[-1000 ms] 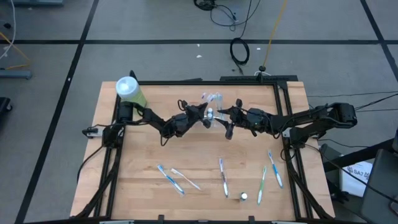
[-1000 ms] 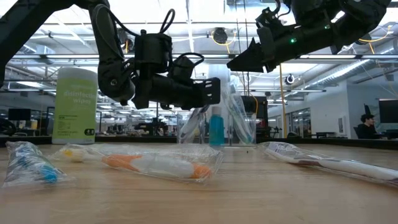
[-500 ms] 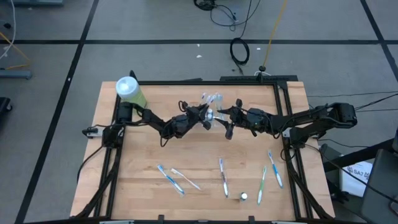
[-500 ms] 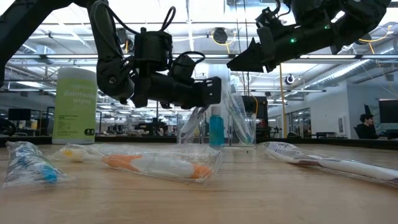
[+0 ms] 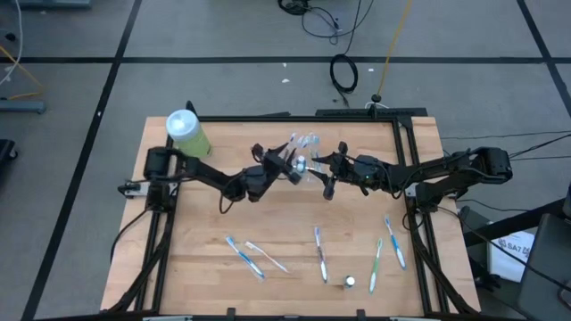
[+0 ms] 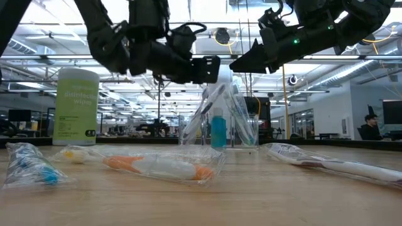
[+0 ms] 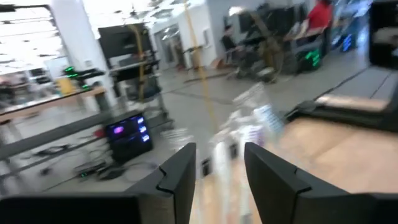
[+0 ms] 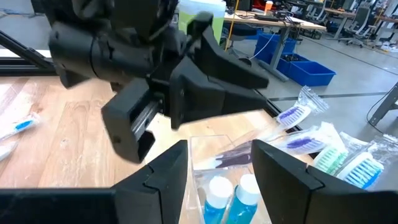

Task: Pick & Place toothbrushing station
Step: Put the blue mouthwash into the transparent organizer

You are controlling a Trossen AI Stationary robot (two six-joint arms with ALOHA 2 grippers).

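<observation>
Here the left gripper [image 6: 210, 69] hangs parted and empty above the cup [image 6: 220, 122]; the right gripper [image 5: 323, 176] hovers parted beside it.
Light, thin, clear plastic stuffed with wrapped brushes [image 8: 323, 146], the cup tips easily: best gripped low on its wall. It stands mid-table between both grippers.

Legible text: pale lettering on the light-green bottle [image 6: 76, 107] standing on the desk [image 6: 264, 194], low view, appears to read "disinfecting wipes"; its small dark label cannot be read. The white sheet off the table at the right, high view, appears to read "SA7".
</observation>
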